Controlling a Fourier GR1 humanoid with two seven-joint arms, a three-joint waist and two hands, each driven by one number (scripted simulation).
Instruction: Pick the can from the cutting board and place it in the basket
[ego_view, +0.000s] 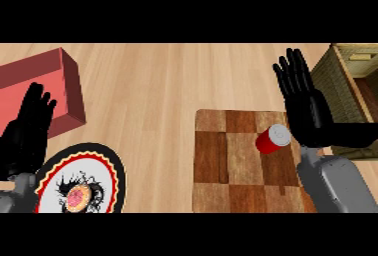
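A red can (273, 139) with a silver top stands on the checkered wooden cutting board (229, 165), near the board's right side. My right hand (306, 107) is open with straight fingers pointing up, just right of the can and partly above it, not holding it. The woven olive basket (347, 85) sits at the right edge, partly hidden behind that hand. My left hand (28, 127) rests open at the left, fingers up, far from the can.
A red box (44, 85) lies at the upper left. A round patterned plate (81, 182) with a black and red rim sits at the lower left, under the left wrist. Light wooden counter (162, 90) spreads between box and board.
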